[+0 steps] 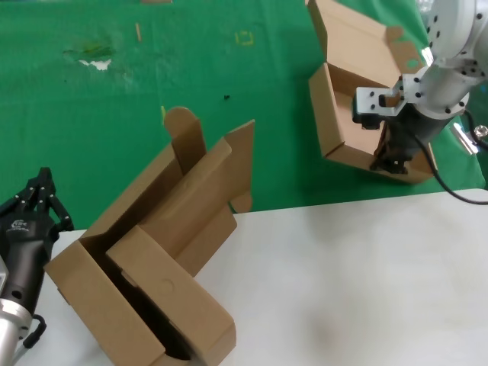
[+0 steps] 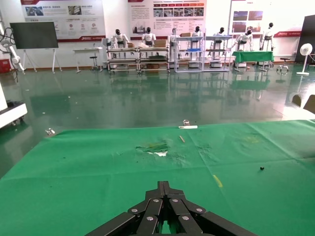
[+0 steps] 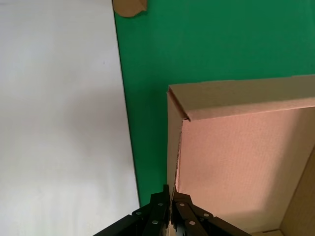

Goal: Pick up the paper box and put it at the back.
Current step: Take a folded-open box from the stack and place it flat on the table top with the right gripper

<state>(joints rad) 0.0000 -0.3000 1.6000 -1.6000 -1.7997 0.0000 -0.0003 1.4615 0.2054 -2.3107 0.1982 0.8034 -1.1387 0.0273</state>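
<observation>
Cardboard paper box [image 1: 358,99] is already sitting on the green cloth at the back [image 1: 114,91], and your right hand [image 1: 390,158] is clamping its near wall. Finishing moving it, then releasing, is what's remaining, I'd judge. Left hand [image 1: 40,200] is idling pinched together by the nested boxes [image 1: 152,259] on the white bench [image 1: 358,282].

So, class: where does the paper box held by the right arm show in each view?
Head view: paper box upper right, on the green cloth, right tool on its wall.
Left wrist view: not in it.
Right wrist view: box fills one corner.
Shared landmark: the green cloth.
</observation>
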